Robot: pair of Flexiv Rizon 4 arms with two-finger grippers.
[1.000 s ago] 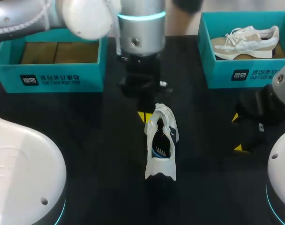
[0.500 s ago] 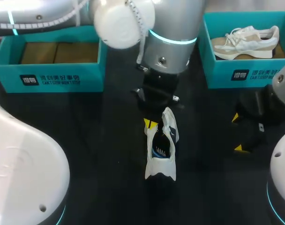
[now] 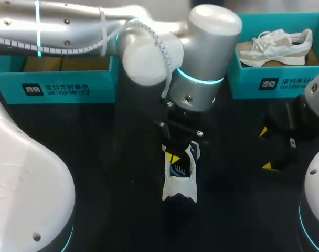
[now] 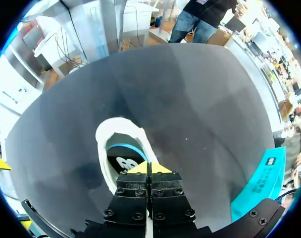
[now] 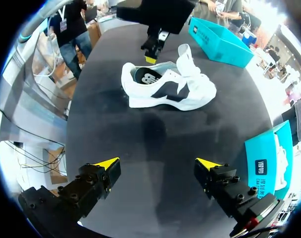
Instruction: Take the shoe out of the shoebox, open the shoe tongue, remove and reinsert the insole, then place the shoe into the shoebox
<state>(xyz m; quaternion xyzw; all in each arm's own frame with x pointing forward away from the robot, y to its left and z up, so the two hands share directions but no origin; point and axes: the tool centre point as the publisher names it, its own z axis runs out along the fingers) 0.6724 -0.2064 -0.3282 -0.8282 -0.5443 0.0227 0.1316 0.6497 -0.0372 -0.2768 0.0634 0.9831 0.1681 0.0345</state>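
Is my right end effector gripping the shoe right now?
No, the right end effector stands open over the table, with the white shoe lying ahead of it, untouched.

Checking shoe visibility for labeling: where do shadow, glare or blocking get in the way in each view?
Head view: left arm hides part of the shoe; table dark. Left wrist view: left gripper covers some of the opening; pale sheen on table. Right wrist view: shoe unblocked, soft shadow beside it.

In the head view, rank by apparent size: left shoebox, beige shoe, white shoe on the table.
Largest: left shoebox. Then beige shoe and white shoe, about alike; the left tool covers part of the white shoe.
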